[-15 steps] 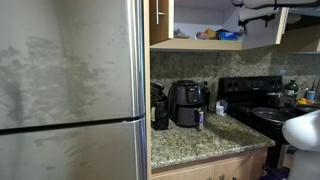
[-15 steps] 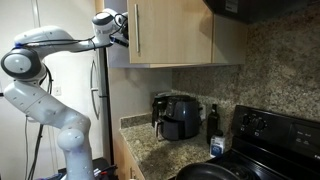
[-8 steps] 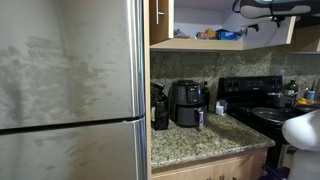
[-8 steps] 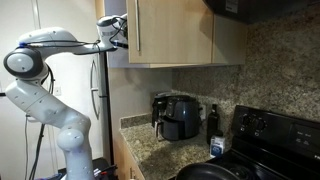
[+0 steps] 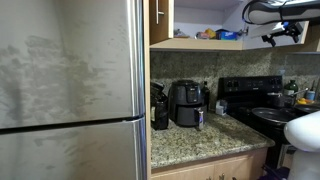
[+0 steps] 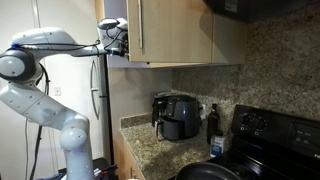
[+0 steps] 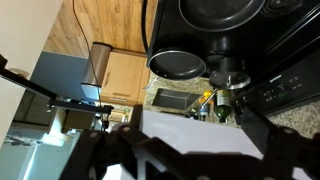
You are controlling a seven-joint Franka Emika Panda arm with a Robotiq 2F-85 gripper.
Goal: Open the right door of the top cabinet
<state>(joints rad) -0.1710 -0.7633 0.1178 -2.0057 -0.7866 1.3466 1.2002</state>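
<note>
My gripper (image 6: 124,36) — jaws wide, empty — just beside right door (image 6: 180,30) free edge (handle axis vertical, hard to see).

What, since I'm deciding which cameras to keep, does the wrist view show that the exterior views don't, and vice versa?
Wrist view only: the wood floor, seen from above. Exterior views only: the refrigerator and the robot arm. Shared: the right door, the open gripper, the black stove and a dark pan.
</note>
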